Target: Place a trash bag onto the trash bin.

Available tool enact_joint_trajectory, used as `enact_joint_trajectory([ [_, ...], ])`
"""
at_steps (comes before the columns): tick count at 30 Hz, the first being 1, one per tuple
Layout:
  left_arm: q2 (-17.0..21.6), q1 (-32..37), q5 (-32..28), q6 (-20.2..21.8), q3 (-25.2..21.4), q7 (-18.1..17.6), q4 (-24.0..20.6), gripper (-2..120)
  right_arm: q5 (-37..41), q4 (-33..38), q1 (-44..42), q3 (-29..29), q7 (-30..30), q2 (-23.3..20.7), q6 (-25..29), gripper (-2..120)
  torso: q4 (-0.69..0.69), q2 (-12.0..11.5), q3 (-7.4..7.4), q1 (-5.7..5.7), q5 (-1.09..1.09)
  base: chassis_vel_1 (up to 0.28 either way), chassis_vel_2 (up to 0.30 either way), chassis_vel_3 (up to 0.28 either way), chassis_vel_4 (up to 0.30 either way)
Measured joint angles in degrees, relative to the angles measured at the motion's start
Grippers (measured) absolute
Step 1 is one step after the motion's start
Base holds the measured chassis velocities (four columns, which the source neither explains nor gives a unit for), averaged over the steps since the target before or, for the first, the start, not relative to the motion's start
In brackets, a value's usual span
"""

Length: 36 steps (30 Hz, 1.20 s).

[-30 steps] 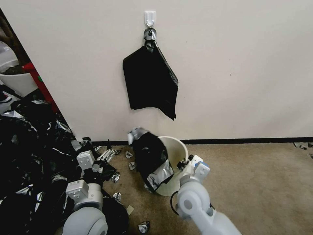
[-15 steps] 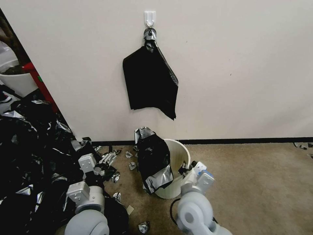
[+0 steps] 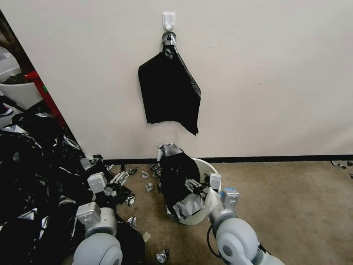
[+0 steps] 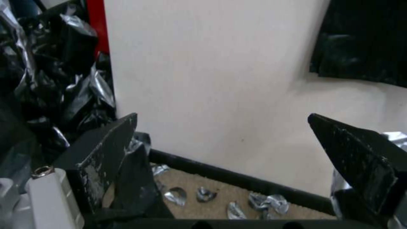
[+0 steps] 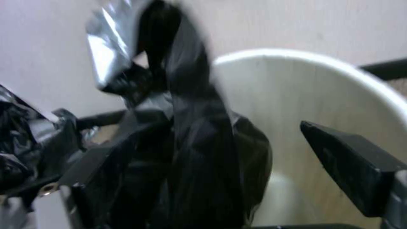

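Note:
The cream-white trash bin [image 3: 210,170] stands on the carpet at the foot of the wall. The glossy black trash bag [image 3: 177,176] hangs over its left rim and covers most of its mouth, with a silvery fold sticking up. My right gripper [image 3: 195,184] reaches across the bin's mouth against the bag. In the right wrist view the right gripper [image 5: 216,124] is open, the bag [image 5: 199,152] lies between its fingers, and the bin's inner wall [image 5: 297,95] is behind. My left gripper [image 3: 119,177] hovers open beside the heap; the left gripper [image 4: 222,117] holds nothing.
A flat black bundle [image 3: 169,92] hangs from a white wall hook [image 3: 169,20] above the bin. A big heap of black plastic scraps [image 3: 33,165] fills the left side. Small scraps [image 3: 148,187] litter the carpet. Open carpet [image 3: 294,206] lies to the right.
My right gripper has moved from the bin's right rim across its mouth to the bag. The bin and bag have shifted a little to the right. The left arm has barely moved.

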Motion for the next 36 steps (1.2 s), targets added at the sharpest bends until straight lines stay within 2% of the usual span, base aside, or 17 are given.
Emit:
enact_joint_trajectory([
  [4,0.03,-1.02,-0.53,0.07,-0.03,0.03,1.20,100,3.18,-1.20,0.76,-0.37,-0.17,0.39,0.13,98,0.00,0.00,0.00,0.00,0.00,0.000,0.000,0.000,0.000],
  [6,-0.02,-2.18,-0.87,0.26,0.33,0.22,2.38,100,4.66,-0.87,0.88,-0.68,-1.08,0.45,0.96,88,0.00,0.00,0.00,0.00,-0.01,0.000,0.000,0.000,0.000],
  [8,-0.02,-2.45,-1.18,0.28,0.40,0.71,2.74,100,4.77,-0.60,0.91,-0.80,-1.26,0.47,1.15,85,0.00,0.00,0.00,0.00,-0.01,0.000,0.000,0.000,0.000],
  [11,0.30,-3.58,-5.44,1.78,0.48,5.62,4.25,100,3.86,0.26,0.80,-1.31,-1.39,0.52,1.51,72,0.00,0.00,0.00,0.00,0.00,0.000,0.000,0.000,0.000],
  [14,0.54,-4.33,-7.31,3.10,0.80,7.18,4.90,100,2.96,0.33,0.70,-1.50,-1.39,0.56,1.67,65,0.00,0.00,0.00,0.00,-0.01,0.000,0.000,0.000,0.000],
  [15,0.82,-5.40,-8.75,4.48,1.56,8.67,5.77,100,1.92,0.28,0.55,-1.62,-1.33,0.62,1.89,57,-0.01,0.00,0.00,0.00,-0.01,0.000,0.000,0.000,0.000],
  [16,0.82,-5.40,-8.75,4.48,1.56,8.67,5.77,100,1.92,0.28,0.55,-1.62,-1.33,0.62,1.89,57,-0.01,0.00,0.00,0.00,-0.01,0.000,0.000,0.000,0.000],
  [18,1.01,-7.39,-10.18,6.37,3.62,9.97,7.09,100,-0.01,-0.51,0.34,-1.72,-1.20,0.76,2.88,47,-0.01,0.00,0.00,0.00,0.00,0.000,0.000,0.000,0.000],
  [19,1.01,-7.39,-10.18,6.37,3.62,9.97,7.09,100,-0.01,-0.51,0.34,-1.72,-1.20,0.76,2.88,47,-0.01,0.00,0.00,0.00,0.00,0.000,0.000,0.000,0.000],
  [21,0.65,-8.93,-11.92,8.39,5.23,10.18,8.04,100,-1.00,-0.95,0.03,-1.63,-1.12,0.86,3.42,35,-0.01,0.00,0.00,0.00,0.00,0.000,0.000,0.000,0.000],
  [22,0.65,-8.93,-11.92,8.39,5.23,10.18,8.04,100,-1.00,-0.95,0.03,-1.63,-1.12,0.86,3.42,35,-0.01,0.00,0.00,0.00,0.00,0.000,0.000,0.000,0.000],
  [25,-0.96,-10.86,-14.72,11.57,7.02,10.28,9.06,100,-1.22,-1.03,-0.49,-1.58,-1.05,0.99,3.90,20,-0.01,0.00,0.00,0.00,0.00,0.000,0.000,0.000,0.000],
  [26,-0.96,-10.86,-14.72,11.57,7.02,10.28,9.06,100,-1.22,-1.03,-0.49,-1.58,-1.05,0.99,3.90,20,-0.01,0.00,0.00,0.00,0.00,0.000,0.000,0.000,0.000],
  [29,-2.79,-12.28,-15.75,13.80,8.64,10.33,10.27,100,-1.86,-1.31,-0.62,-1.51,-0.12,1.50,5.20,6,0.00,0.00,0.00,0.00,0.00,0.000,0.000,0.000,0.000],
  [30,-2.79,-12.28,-15.75,13.80,8.64,10.33,10.27,100,-1.86,-1.31,-0.62,-1.51,-0.12,1.50,5.20,6,0.00,0.00,0.00,0.00,0.00,0.000,0.000,0.000,0.000],
  [32,-3.85,-13.22,-15.78,16.60,9.69,9.59,11.00,100,-3.28,-1.32,-0.85,-1.48,0.68,1.88,6.09,0,-0.01,0.00,0.00,0.00,0.00,0.000,0.000,0.000,0.000],
  [36,-4.91,-14.53,-15.49,19.91,11.41,7.90,12.04,100,-5.69,-1.14,-1.44,-1.58,1.08,2.24,7.47,0,-0.01,0.00,0.00,0.00,0.01,0.000,0.000,0.000,0.000],
])
